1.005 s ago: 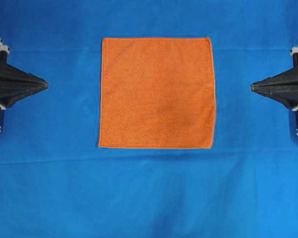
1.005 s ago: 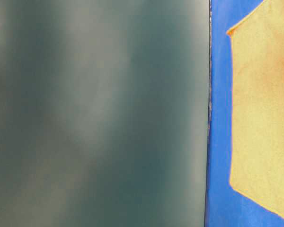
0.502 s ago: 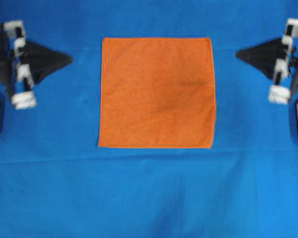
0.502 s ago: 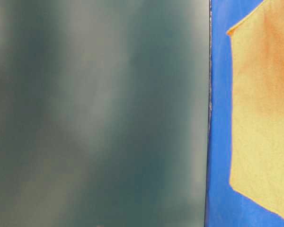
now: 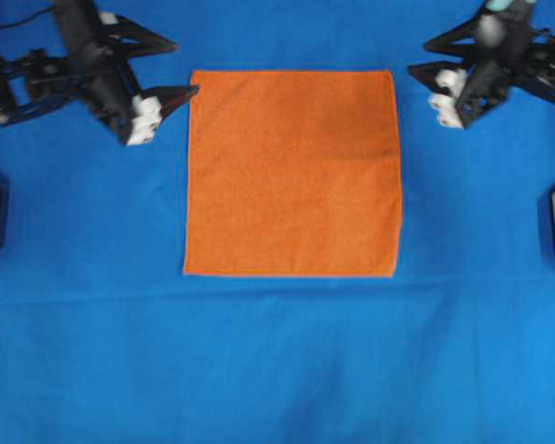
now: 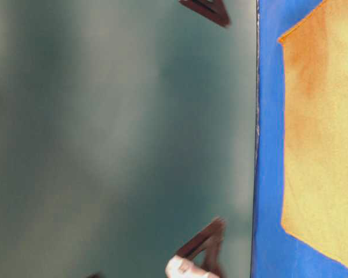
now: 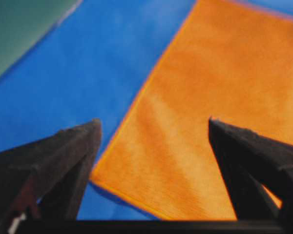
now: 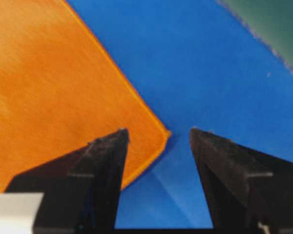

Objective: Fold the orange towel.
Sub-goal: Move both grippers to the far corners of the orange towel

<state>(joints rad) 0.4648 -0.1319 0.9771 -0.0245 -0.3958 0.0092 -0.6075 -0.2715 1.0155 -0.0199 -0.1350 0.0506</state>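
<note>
Both arms have swung in toward the towel's [image 5: 292, 173] top corners. The left gripper [image 5: 182, 67] and right gripper [image 5: 416, 55] have opened wide.

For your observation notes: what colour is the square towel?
Bright orange towel, clearest in the overhead view.

A: What covers the table?
B: A large, smooth blue cloth [image 5: 277, 370] with a few soft creases, evenly lit.
A: And past its edge?
B: A blurred, dull grey-green surface [image 6: 116, 139], out of focus
</note>
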